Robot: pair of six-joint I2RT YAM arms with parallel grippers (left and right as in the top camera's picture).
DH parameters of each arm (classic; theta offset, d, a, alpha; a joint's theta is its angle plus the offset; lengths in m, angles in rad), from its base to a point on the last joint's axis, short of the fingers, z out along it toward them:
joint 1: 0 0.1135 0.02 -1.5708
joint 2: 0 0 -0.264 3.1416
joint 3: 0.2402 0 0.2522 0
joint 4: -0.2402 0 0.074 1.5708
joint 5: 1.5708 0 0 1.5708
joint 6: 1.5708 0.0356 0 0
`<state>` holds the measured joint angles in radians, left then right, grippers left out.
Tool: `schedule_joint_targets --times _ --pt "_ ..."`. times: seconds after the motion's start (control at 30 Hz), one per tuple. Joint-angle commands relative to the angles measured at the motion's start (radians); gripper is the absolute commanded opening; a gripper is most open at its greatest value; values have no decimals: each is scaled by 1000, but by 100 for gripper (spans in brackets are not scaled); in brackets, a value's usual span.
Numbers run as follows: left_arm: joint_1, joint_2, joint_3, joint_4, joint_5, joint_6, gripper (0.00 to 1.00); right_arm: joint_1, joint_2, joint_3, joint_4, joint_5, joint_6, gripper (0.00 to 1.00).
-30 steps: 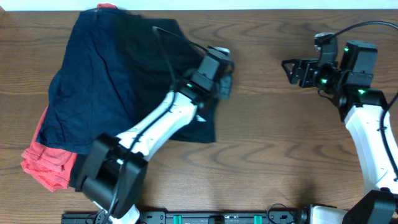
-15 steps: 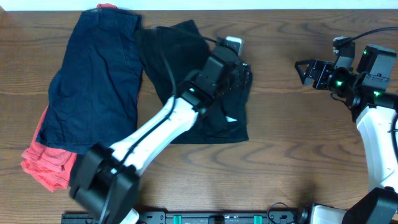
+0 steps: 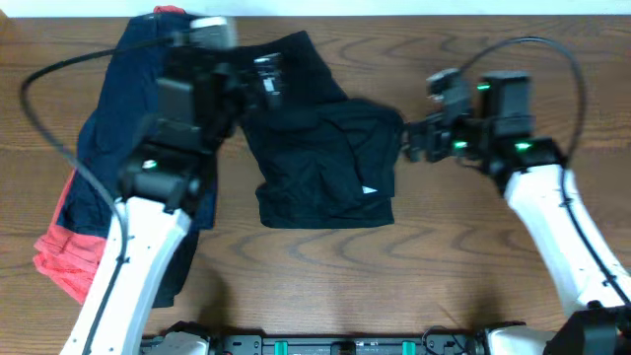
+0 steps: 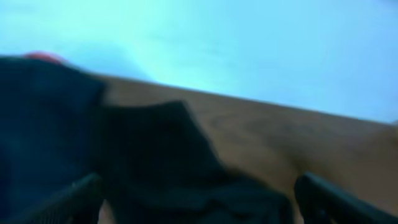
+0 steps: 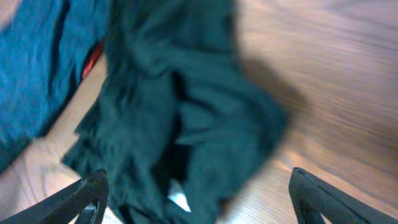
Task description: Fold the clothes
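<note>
Black shorts (image 3: 320, 163) lie crumpled and partly spread at the table's middle, a small white tag on their right part. My left gripper (image 3: 240, 91) hovers over their upper left corner, open and holding nothing. In the left wrist view the black cloth (image 4: 168, 162) lies between and beyond the wide-apart fingers (image 4: 326, 198). My right gripper (image 3: 409, 138) is at the shorts' right edge, open. The right wrist view shows the black shorts (image 5: 186, 112) under and ahead of the empty right gripper (image 5: 199, 199).
A navy garment (image 3: 123, 128) lies at the left, over a red one (image 3: 69, 258) that sticks out at the lower left. Both show in the right wrist view, navy (image 5: 37, 62) and red (image 5: 93, 59). Bare wood table (image 3: 473, 256) lies on the right.
My left gripper opened, let go of the black shorts and swung back to the left. The shorts now rest at the middle. My right arm moved left to their edge, opening wider.
</note>
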<state>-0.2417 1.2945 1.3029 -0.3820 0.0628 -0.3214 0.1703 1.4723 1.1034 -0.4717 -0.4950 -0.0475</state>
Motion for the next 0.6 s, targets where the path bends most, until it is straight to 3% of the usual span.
schedule_joint_targets --times 0.0,0.17,0.43,0.5,0.57 --pt "78 -8 7 -74 -3 -2 99 140 51 13 19 166 -47 89" --pt "139 9 6 -166 -3 -2 99 269 176 13 90 196 -47 82" --pt "142 45 4 -212 -3 14 99 350 346 13 141 174 -35 70" --pt "142 54 4 -216 -3 13 99 368 363 13 137 156 -35 63" --pt "142 64 3 -216 -3 13 99 381 363 13 137 155 -21 48"
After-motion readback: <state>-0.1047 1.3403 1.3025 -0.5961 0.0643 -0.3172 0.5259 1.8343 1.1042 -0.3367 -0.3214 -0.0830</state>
